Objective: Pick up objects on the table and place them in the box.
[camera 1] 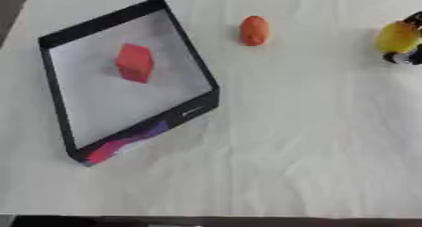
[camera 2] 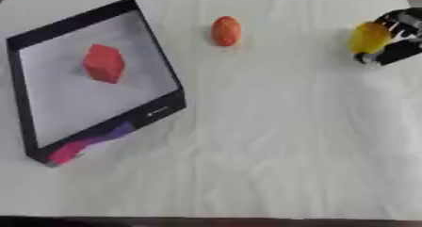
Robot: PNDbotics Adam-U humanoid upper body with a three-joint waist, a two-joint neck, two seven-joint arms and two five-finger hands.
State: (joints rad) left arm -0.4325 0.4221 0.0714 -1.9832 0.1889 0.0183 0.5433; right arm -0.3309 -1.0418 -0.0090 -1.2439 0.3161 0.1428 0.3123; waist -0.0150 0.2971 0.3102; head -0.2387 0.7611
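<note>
A black-walled box [camera 1: 196, 67] with a pale floor stands on the left of the table, and a red block [camera 1: 135, 62] lies inside it. An orange oval object [camera 1: 254, 30] rests on the cloth behind the box's right corner. At the far right my right hand [camera 2: 394, 37] has its black fingers curled round a yellow rounded object [camera 2: 369, 37], which hides part of the palm. The left hand shows in neither view.
A white cloth [camera 1: 313, 141] covers the table, creased in places. The table's dark front edge [camera 1: 206, 220] runs along the bottom. The box's near wall carries red and purple printing [camera 1: 124, 143].
</note>
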